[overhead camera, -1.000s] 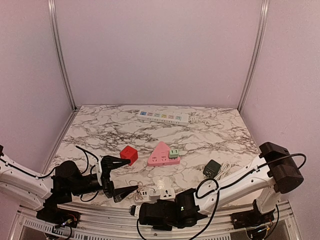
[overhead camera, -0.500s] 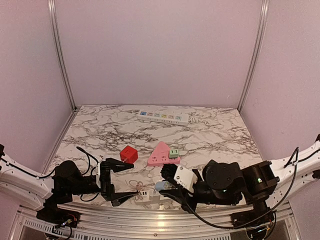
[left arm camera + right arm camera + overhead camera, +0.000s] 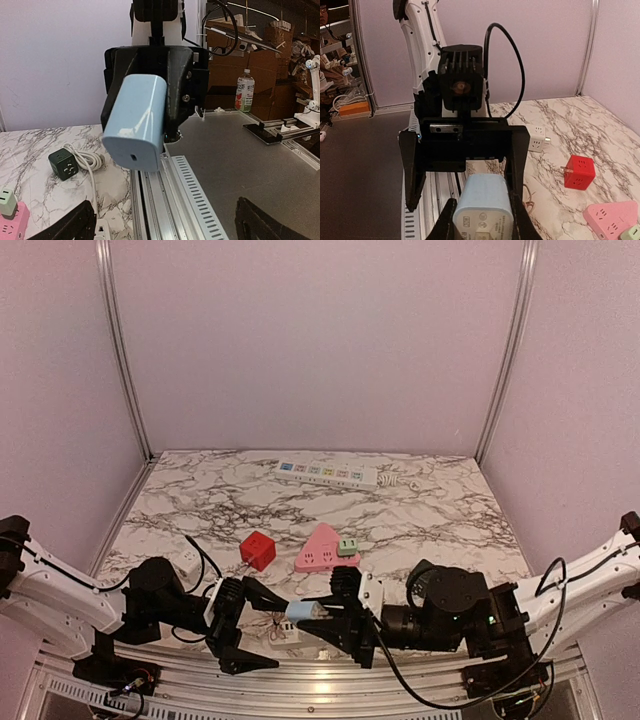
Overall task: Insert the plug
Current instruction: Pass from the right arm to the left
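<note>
My right gripper is shut on a light-blue plug adapter and holds it above the table's near edge, pointing left. The right wrist view shows the adapter clamped between my fingers. My left gripper faces it, wide open and empty, with the adapter's end about level with its fingertips. In the left wrist view the adapter fills the centre, held by the black right gripper, and my own fingers show only at the bottom corners. A pink triangular socket block lies mid-table.
A red cube socket, a green adapter and a white cube lie on the marble. A long white power strip lies at the back. A small white strip lies under the grippers. A dark green cube has a white cable.
My right arm rose from the near edge with the light-blue adapter and turned to face the left gripper. My left gripper stayed wide open and shifted right towards it.
</note>
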Robot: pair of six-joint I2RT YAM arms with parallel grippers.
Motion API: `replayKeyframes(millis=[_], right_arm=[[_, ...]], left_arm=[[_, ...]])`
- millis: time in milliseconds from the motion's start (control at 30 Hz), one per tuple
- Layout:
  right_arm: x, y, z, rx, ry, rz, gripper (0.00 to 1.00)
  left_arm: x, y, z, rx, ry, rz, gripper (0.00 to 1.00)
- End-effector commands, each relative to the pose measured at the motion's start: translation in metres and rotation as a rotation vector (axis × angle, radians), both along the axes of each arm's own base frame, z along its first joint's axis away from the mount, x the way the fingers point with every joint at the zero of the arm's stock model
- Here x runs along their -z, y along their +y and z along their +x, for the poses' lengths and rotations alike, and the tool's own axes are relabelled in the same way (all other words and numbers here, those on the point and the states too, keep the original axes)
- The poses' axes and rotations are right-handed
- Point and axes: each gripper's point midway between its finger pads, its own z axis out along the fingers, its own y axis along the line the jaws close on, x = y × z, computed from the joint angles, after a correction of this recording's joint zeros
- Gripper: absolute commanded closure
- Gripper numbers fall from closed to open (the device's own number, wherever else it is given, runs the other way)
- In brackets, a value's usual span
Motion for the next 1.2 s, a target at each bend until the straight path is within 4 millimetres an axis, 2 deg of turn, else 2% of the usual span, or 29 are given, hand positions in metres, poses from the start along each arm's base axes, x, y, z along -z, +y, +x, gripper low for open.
replayKeyframes(millis=[0, 133, 333, 433, 800, 1167], right_arm=[[-0.044, 0.015, -0.015, -0.110, -0.079, 0.199, 1.00], [-0.047, 0.019, -0.017, -0.131, -0.099, 0.246, 1.00], [-0.040, 0.029, -0.015, -0.151, -0.076, 0.249, 1.00], [-0.037, 0.031, -0.015, -0.157, -0.065, 0.254, 1.00], [-0.025, 0.032, -0.009, -0.140, -0.008, 0.298, 1.00], [-0.016, 0.032, -0.007, -0.132, -0.007, 0.286, 1.00]], left_arm=[[-0.021, 0.000, -0.004, 0.036, 0.008, -0.070, 0.01], [-0.022, 0.000, -0.002, 0.024, 0.008, -0.073, 0.02], [-0.024, 0.001, 0.001, 0.006, 0.011, -0.078, 0.12], [-0.027, 0.003, 0.004, -0.017, 0.007, -0.090, 0.14], [-0.035, 0.014, 0.009, -0.074, -0.024, -0.130, 0.35], [-0.033, 0.011, 0.006, -0.050, -0.011, -0.123, 0.43]])
